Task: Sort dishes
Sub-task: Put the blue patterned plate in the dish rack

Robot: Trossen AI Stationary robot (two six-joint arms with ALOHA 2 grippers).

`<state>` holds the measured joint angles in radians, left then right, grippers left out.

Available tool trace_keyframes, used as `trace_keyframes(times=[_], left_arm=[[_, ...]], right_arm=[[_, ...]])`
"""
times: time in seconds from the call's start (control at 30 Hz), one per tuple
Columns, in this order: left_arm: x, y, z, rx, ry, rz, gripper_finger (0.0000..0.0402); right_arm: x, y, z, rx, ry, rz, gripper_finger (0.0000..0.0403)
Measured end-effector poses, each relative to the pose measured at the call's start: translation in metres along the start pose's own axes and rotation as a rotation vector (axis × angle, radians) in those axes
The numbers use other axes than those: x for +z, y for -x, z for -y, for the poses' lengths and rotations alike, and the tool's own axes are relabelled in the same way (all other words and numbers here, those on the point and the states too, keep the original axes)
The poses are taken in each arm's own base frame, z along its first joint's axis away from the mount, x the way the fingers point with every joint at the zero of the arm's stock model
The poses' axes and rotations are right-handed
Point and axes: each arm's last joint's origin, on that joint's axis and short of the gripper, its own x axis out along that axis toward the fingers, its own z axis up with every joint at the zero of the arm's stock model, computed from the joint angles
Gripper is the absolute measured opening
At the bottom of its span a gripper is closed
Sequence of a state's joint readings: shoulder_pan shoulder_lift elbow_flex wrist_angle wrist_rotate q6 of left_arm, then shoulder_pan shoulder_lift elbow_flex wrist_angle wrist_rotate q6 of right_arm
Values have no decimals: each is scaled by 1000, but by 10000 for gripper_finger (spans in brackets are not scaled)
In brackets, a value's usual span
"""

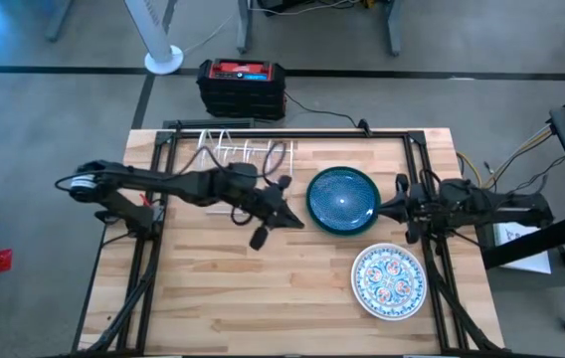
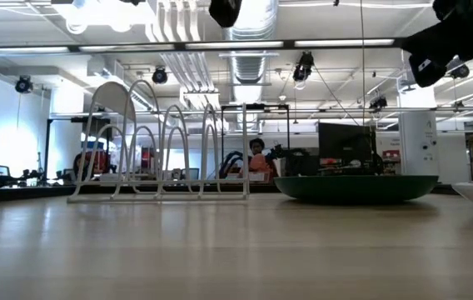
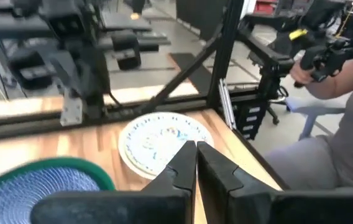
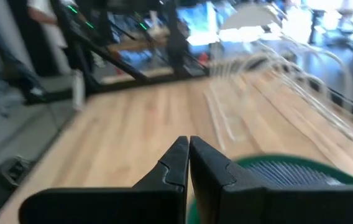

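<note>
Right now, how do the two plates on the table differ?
The teal plate is dark blue-green glazed; the floral plate is white with a colourful pattern. The teal plate lies mid-table beside the wire rack; the floral plate sits nearer the front right corner. Both are round, flat on the table, unheld.

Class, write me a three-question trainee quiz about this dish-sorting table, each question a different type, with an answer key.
1. True or false: a plate is standing in the wire rack.
2. Multiple choice: the teal plate lies (A) between the two grippers, (B) inside the rack, (C) on the floral plate.
3. Short answer: which plate lies nearest the table's front edge?

Key
1. False; the rack holds no plates.
2. A; it lies flat between the left gripper and the right gripper, both shut and empty.
3. The floral plate.
</note>
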<state>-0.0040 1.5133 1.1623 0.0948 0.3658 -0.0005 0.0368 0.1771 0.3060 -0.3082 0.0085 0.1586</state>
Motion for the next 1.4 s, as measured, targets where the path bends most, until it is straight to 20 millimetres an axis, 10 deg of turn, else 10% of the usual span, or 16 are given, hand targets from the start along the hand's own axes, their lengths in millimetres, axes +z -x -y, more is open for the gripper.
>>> trace_keyframes(times=[0.53,1.0,1.4], left_arm=[[-48,-80,-22,-32,310,28,2],[-19,-139,-28,-408,323,-39,2],[-13,-140,-24,574,112,-404,1]], right_arm=[[-8,-19,4,-151,-164,-198,7],[-8,-15,4,-145,-173,-211,7],[13,-5,1,-148,-194,-171,7]])
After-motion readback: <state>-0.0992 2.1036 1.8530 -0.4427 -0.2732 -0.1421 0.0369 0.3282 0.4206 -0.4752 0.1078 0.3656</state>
